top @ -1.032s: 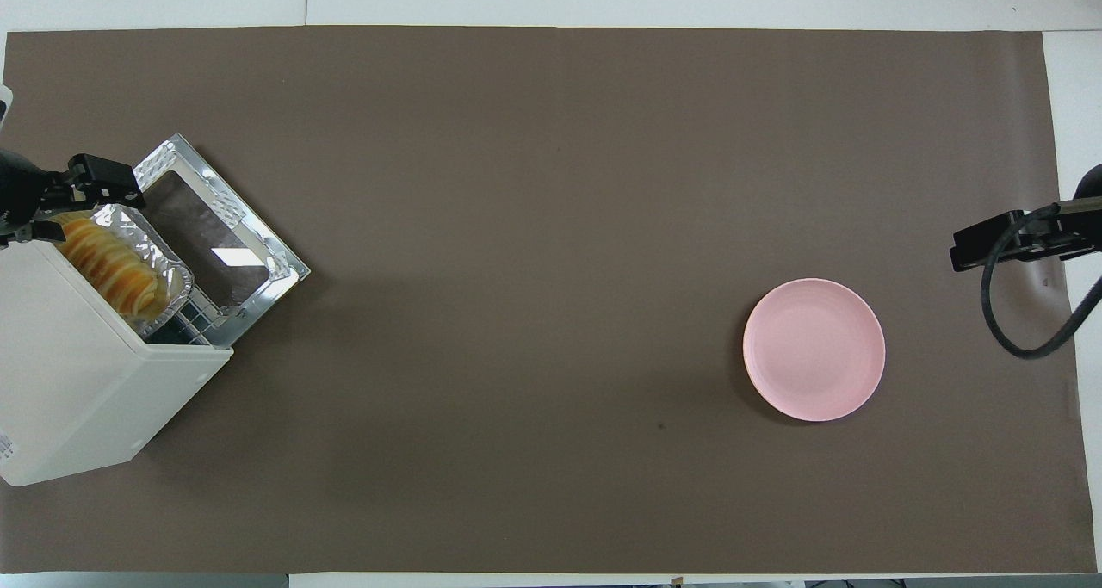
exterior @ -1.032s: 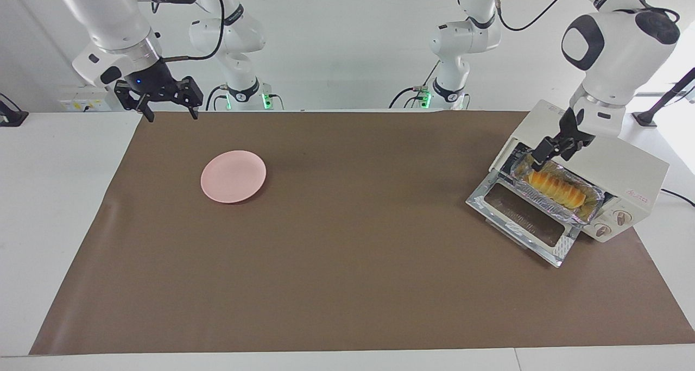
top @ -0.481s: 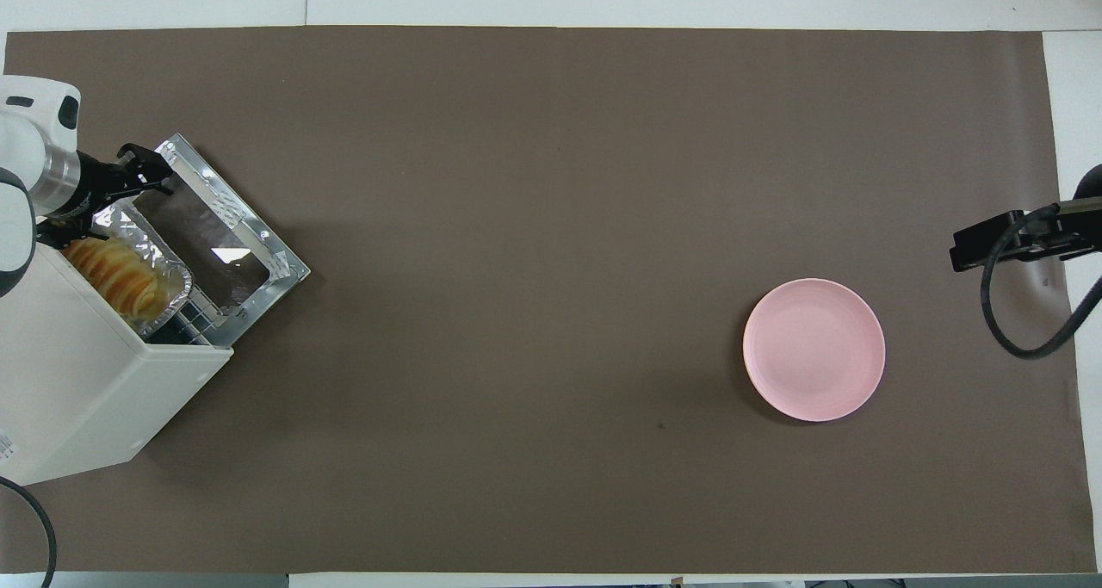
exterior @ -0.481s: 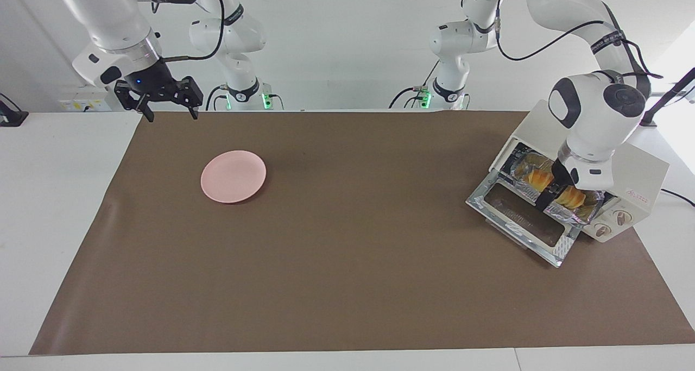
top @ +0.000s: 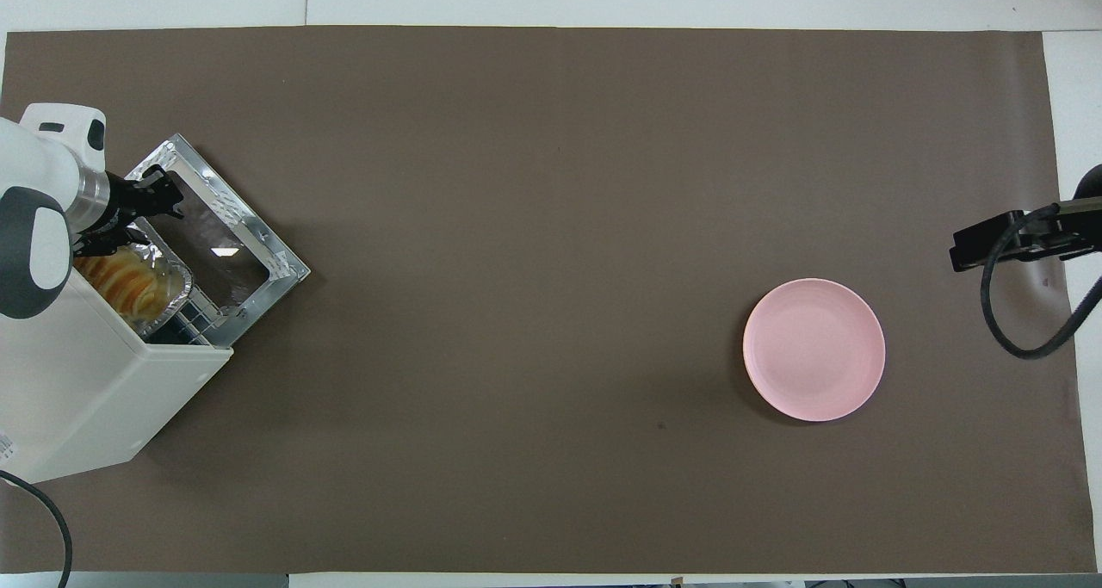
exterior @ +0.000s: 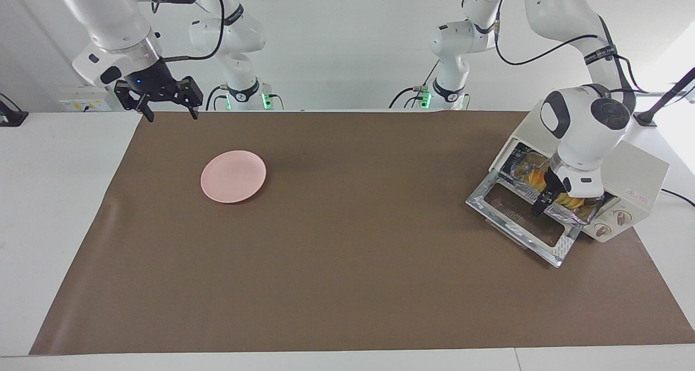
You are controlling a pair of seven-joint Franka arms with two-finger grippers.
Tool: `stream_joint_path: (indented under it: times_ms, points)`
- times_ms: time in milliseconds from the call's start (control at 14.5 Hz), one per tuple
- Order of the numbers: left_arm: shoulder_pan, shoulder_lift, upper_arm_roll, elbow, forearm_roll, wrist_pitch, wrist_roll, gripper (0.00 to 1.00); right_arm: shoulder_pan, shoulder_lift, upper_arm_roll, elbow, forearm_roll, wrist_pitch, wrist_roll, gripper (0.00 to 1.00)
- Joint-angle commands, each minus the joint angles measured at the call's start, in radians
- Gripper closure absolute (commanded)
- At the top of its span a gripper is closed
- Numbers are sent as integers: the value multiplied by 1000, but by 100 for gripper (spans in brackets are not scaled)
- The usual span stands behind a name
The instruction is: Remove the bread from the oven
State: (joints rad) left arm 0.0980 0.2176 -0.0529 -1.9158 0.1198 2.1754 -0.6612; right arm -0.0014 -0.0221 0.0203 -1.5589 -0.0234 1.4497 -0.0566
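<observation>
My left tool [exterior: 543, 200] hangs low at the mouth of the oven [exterior: 635, 170], its dark fingers [top: 159, 199] spread apart and holding nothing, poised over the edge of the foil tray [exterior: 564, 212] and the dropped glass door [exterior: 516, 213]. The bread [top: 129, 282] lies in that crinkled tray on the wire rack, just inside the oven's opening, partly hidden by my wrist in the facing view. The oven sits at the left arm's end of the brown-covered counter [exterior: 353, 251], its 2 knobs [exterior: 611, 223] beside the door. My right tool [exterior: 158, 102] waits in the air over the counter's edge at the right arm's end, its 2 fingers parted and empty. A pink plate [exterior: 233, 176] rests on the counter toward that end, well apart from the oven.
</observation>
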Motion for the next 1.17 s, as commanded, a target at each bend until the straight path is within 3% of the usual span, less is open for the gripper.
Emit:
stream_joint_path:
  times_ms: [0,69,138,206,481,688,1101]
  points:
    - [5,-24,-2,-55,29,32,1,58,-16,-21,12,-24,3,0,-15,0]
    - [5,-26,-2,-57,29,29,11,70,-17,-21,12,-24,3,0,-15,0]
    - [5,-26,-2,-55,29,27,12,92,-17,-21,12,-24,3,0,-15,0]
    - [3,-24,-2,-49,31,21,17,100,-17,-21,12,-24,3,0,-15,0]
    - [-56,-9,-5,4,60,-9,63,100,-25,-21,6,-24,3,-2,-15,0]
    - [-199,37,-11,104,60,-22,141,100,-23,-21,6,-24,3,-2,-17,0]
    - [-495,42,-12,118,-12,-16,175,100,-25,-19,6,-23,3,0,-14,0]
